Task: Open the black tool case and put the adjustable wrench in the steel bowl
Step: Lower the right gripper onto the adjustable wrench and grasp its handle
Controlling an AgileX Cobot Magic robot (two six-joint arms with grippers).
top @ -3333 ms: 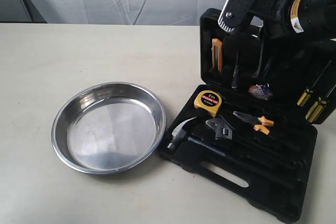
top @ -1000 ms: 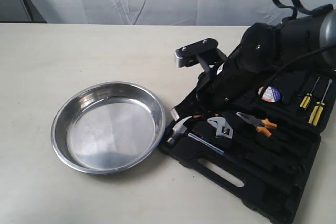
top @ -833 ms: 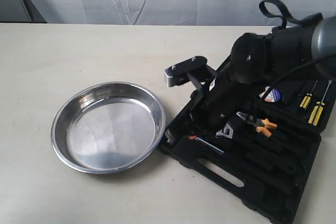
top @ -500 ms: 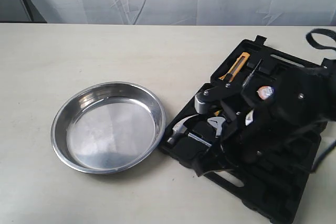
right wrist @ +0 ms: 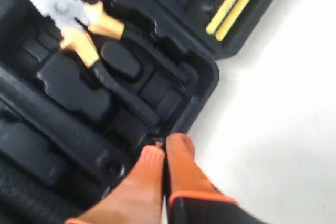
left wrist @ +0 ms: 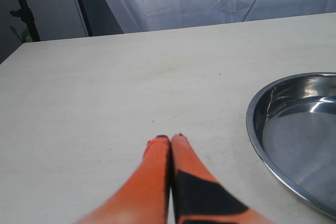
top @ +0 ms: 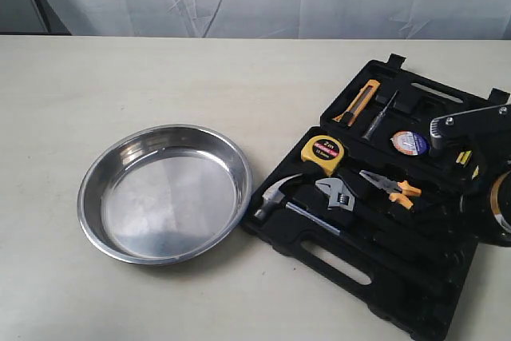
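The black tool case [top: 399, 277] lies fully open and flat on the right of the table. The adjustable wrench [top: 335, 195], with a silver head and a black handle, rests in its recess in the near half, between the hammer [top: 275, 197] and the orange-handled pliers [top: 389, 186]. The empty steel bowl [top: 165, 193] sits just left of the case. My right gripper [right wrist: 165, 145] is shut on nothing, over the case's [right wrist: 79, 103] rim near the pliers [right wrist: 73, 22]. My left gripper [left wrist: 169, 140] is shut on nothing above bare table, beside the bowl [left wrist: 299, 140].
A yellow tape measure [top: 322, 154], an orange utility knife [top: 357, 102], a tape roll [top: 409, 143] and yellow screwdrivers [right wrist: 231, 6] lie in the case. My right arm [top: 479, 165] hangs over the case's right end. The table is pale beige, with a white curtain behind it.
The lid, upright before, now lies flat on the table. My right arm swept low across the case and has drawn back to the right edge, uncovering the wrench and tape measure.
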